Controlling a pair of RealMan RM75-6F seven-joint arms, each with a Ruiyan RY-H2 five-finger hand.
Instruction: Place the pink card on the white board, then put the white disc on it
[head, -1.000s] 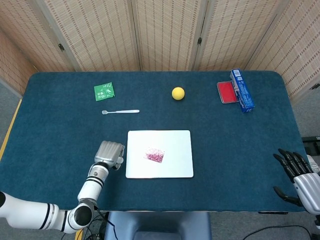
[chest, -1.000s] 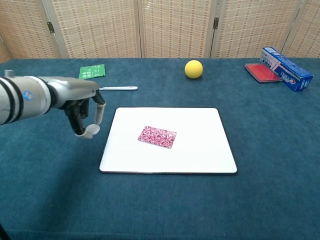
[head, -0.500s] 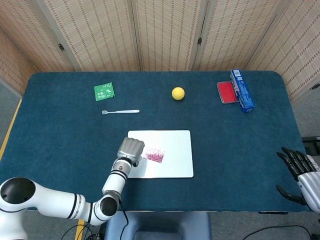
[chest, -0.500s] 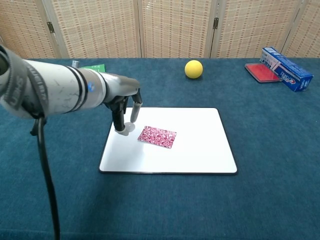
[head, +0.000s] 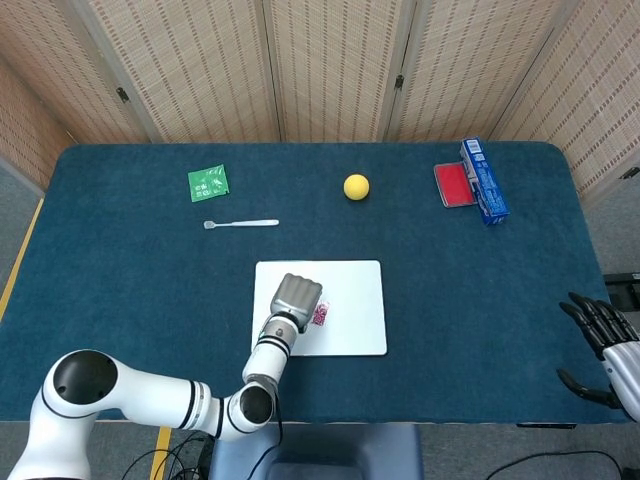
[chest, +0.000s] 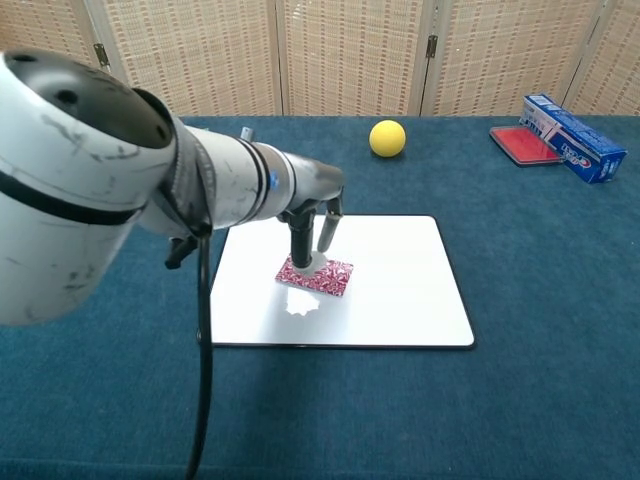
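Fingers (chest: 297, 243) of the left hand (chest: 310, 205) are pinched on the white disc (chest: 312, 266) over the pink card (chest: 328, 279) — if released off-centre, the card is nudged.

Left arm (chest: 120, 190) crosses the near-left of the surface (head: 120, 280), its left hand (head: 296, 297) over the white board (head: 355, 300); board's right half open. Far edge obstacles: yellow ball (head: 356, 186), blue box (head: 484, 181), red pad (head: 453, 184), green packet (head: 208, 183), white utensil (head: 241, 223). Near-right surface open.
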